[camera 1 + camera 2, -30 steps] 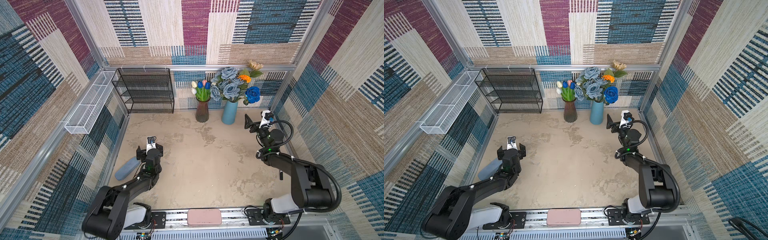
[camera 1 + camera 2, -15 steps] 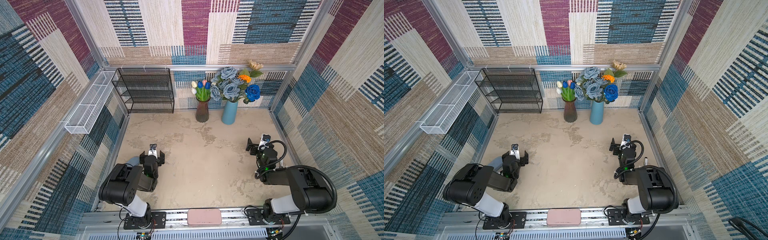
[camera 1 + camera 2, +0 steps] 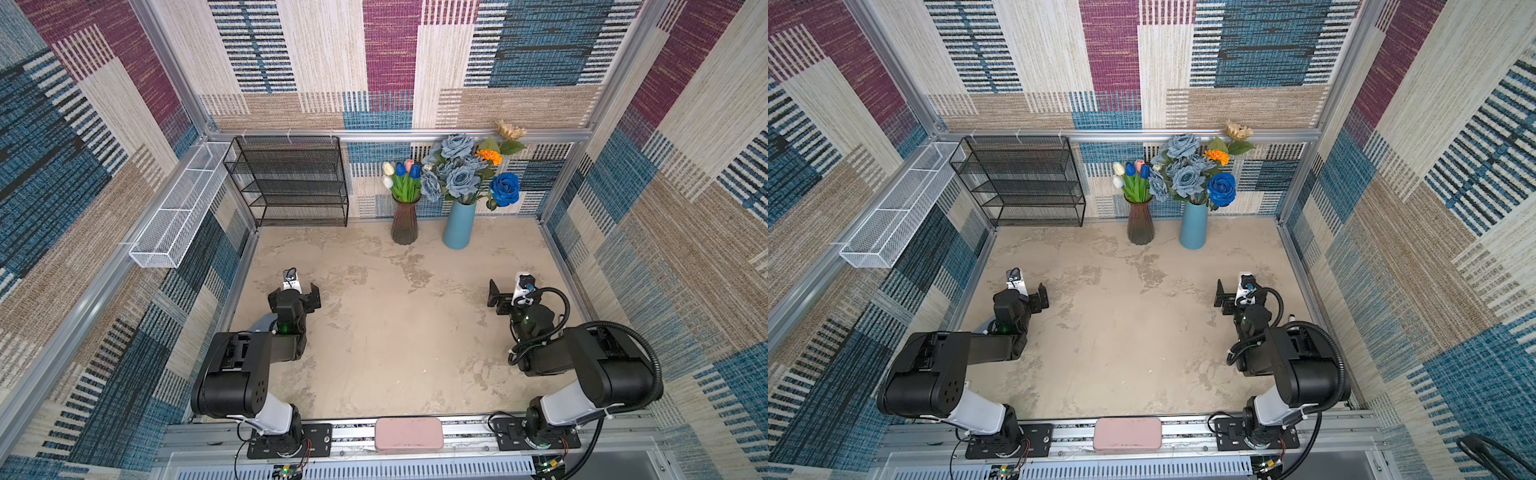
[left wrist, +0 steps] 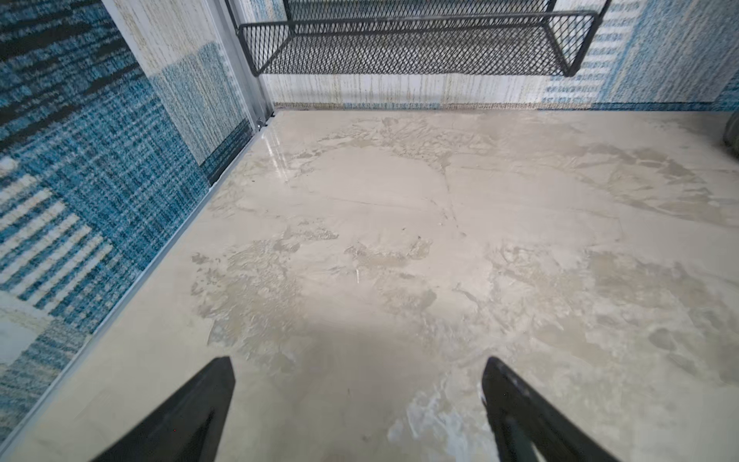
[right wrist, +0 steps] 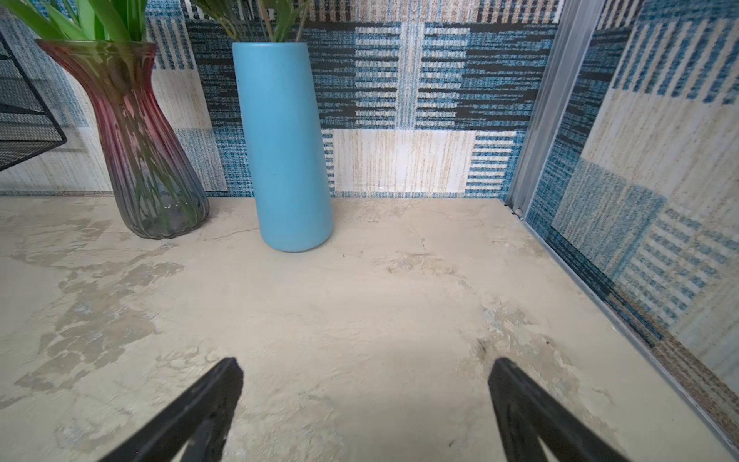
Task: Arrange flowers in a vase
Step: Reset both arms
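Artificial long-stemmed flowers (image 3: 459, 180), upper centre: probably light, pliant; grip stems, not blooms. Left hand (image 4: 358, 362) and right hand (image 5: 366, 360) wide, empty.

A rack (image 3: 291, 183) is against the back wall (image 3: 395, 62), left, a basket (image 3: 174, 216) on the side wall (image 3: 83, 166) beside it. Right of the rack, on the table (image 3: 395, 332), tulips (image 3: 401, 183) sit in the left vase (image 3: 405, 224), roses (image 3: 459, 180) in the right vase (image 3: 459, 228).
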### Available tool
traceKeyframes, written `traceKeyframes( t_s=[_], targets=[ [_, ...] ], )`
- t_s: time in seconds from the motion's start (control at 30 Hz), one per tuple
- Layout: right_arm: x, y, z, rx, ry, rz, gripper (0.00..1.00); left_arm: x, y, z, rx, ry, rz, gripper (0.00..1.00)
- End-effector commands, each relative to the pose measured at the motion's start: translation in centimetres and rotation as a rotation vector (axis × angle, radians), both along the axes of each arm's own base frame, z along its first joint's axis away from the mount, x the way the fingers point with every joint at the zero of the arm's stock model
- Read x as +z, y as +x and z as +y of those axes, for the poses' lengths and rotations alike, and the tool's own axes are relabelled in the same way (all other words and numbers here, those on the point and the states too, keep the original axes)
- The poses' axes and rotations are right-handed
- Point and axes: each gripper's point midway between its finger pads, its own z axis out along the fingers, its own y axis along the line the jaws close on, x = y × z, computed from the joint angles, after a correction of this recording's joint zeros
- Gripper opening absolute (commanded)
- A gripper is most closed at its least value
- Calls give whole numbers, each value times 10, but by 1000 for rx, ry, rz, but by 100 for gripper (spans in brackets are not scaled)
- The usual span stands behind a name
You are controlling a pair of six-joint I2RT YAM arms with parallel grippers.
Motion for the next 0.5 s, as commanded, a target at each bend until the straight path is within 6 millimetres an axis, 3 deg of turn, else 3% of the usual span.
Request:
traceKeyframes(
  t_s=[0.0, 0.47],
  targets=[
    [6, 2, -3, 0, 31, -23, 100, 2, 1, -2, -5, -26, -9, 99],
    [6, 2, 0, 21, 23, -21, 100, 2, 2, -3, -11, -26, -6, 99]
  ],
)
